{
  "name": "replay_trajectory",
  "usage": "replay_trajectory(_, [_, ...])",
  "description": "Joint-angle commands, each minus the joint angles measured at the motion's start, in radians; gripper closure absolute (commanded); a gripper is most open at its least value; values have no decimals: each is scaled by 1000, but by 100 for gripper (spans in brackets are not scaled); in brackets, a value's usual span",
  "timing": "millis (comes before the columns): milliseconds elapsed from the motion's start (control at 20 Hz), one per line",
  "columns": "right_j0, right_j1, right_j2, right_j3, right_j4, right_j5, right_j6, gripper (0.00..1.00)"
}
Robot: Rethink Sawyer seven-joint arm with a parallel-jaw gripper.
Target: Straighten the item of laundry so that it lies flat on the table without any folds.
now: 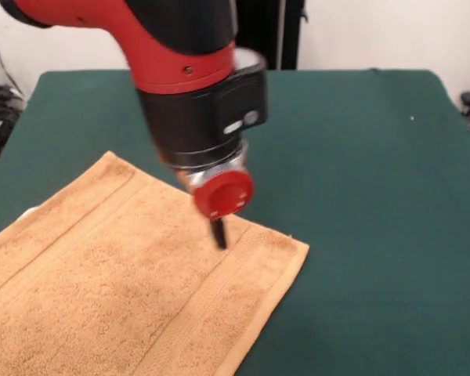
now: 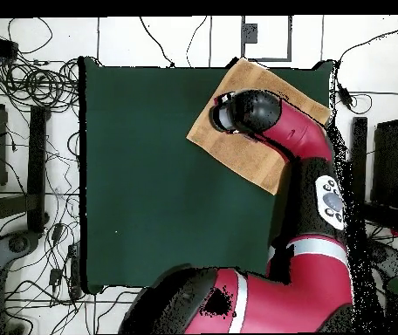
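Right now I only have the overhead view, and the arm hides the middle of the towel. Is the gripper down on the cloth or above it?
Observer: In the front view the gripper tip hangs above the towel, beside a woven border band.
Operator: Any folds under the arm?
Observer: None that I can see; the cloth looks flat there, though its near part runs out of the picture.
Operator: Is a corner showing?
Observer: Yes, one corner lies flat on the table.

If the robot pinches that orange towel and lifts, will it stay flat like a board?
Probably not. The orange-tan terry-cloth towel looks soft and thin, so it would likely droop from the hand. Its looped pile may drag on the dark green felt-like table, so pushing could bunch it.
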Motion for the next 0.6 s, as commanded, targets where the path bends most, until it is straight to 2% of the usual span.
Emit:
replay_trajectory(50, [25,106,18,-89,-168,3,-161,100])
replay_trajectory(150, [13,106,49,-94,-224,-52,-233,100])
replay_trajectory(450, [28,108,45,-111,-322,-92,-162,100])
replay_trajectory(500, [25,125,43,-154,-321,-72,-142,100])
replay_trajectory(600, [14,143,61,-175,-315,-75,-102,100])
